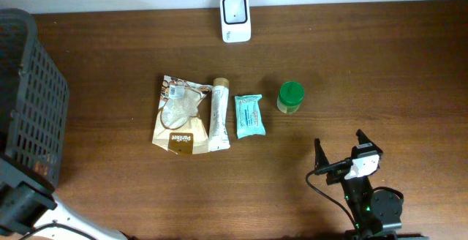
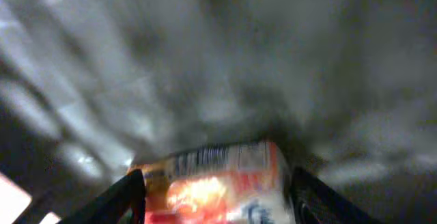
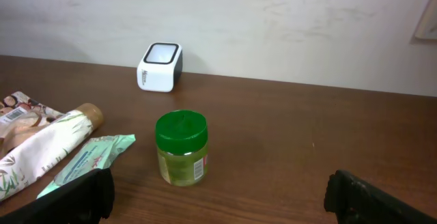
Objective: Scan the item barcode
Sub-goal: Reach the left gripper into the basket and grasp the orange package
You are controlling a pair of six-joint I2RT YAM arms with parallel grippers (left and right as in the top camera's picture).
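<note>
A blurred orange and white packet [image 2: 225,159] with printed lines near its top edge fills the gap between the fingers of my left gripper [image 2: 217,186], which touch its two sides. Dark blurred surfaces surround it. In the overhead view the left arm [image 1: 22,203] shows, at the bottom left beside the black basket [image 1: 29,86]; its gripper is hidden. The white scanner [image 1: 235,18] stands at the table's back edge. My right gripper [image 1: 340,152] hovers open near the front right, nothing between its fingers, facing a green-lidded jar [image 3: 181,147].
A row lies mid-table: a brown and white pouch [image 1: 178,115], a cream tube [image 1: 219,114], a teal wipes pack [image 1: 248,115] and the jar [image 1: 290,97]. The scanner [image 3: 159,67] stands against the wall behind them.
</note>
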